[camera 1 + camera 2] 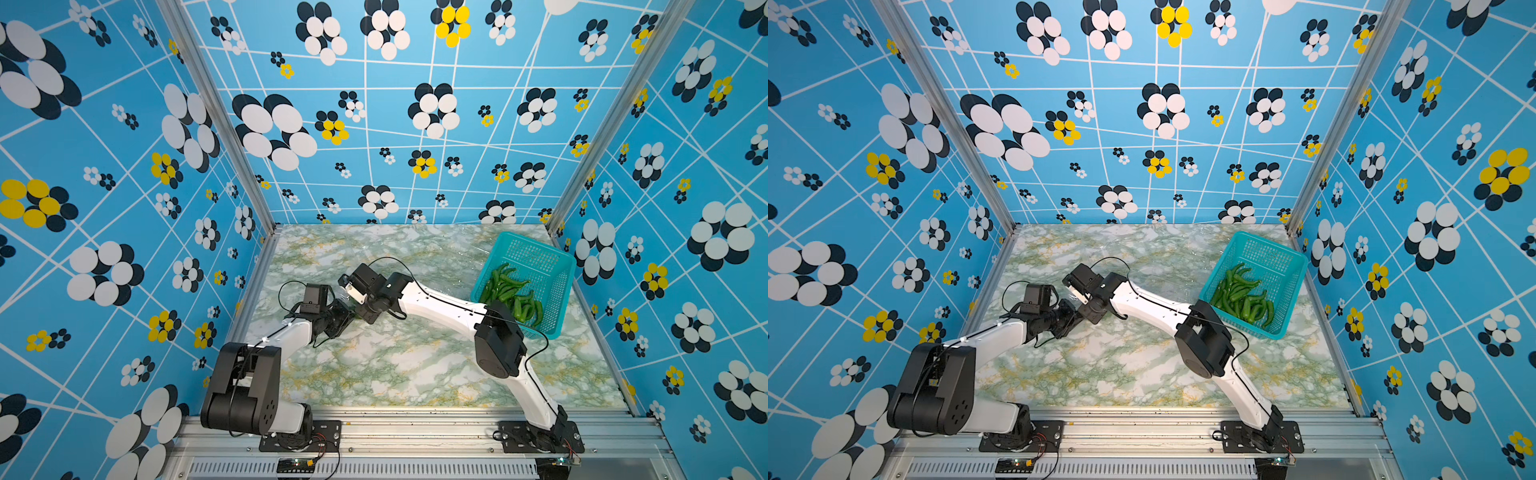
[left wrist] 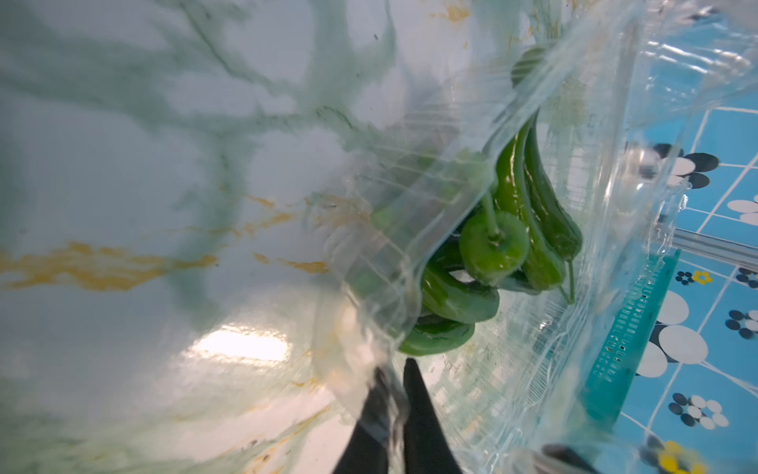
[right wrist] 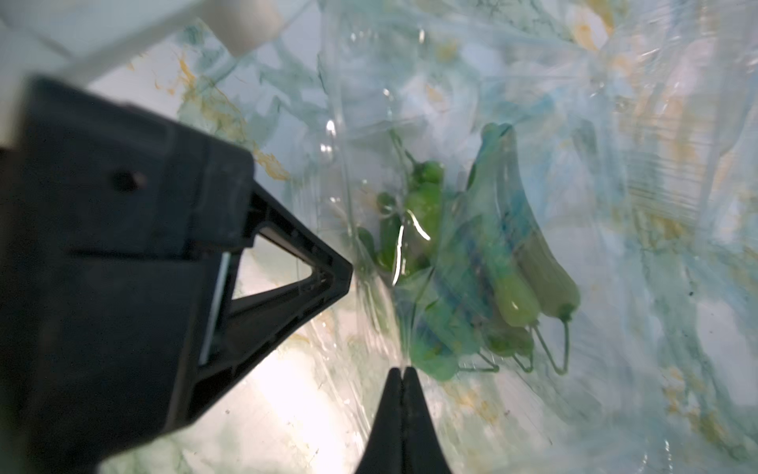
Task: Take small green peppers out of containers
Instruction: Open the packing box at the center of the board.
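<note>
On the marble table (image 1: 395,374) a teal basket (image 1: 536,253) sits far right, already holding a pile of peppers (image 1: 509,293); both arms meet left of centre at a clear box (image 2: 410,197); the left gripper (image 2: 396,371) is clamped on its wall; the right gripper (image 3: 402,371) is pinched shut, apparently on another thin edge; the boxed peppers (image 2: 512,230) lie just beyond both tips, long axes pointing away from the left gripper, stems toward it; the basket is on the right arm's side.
</note>
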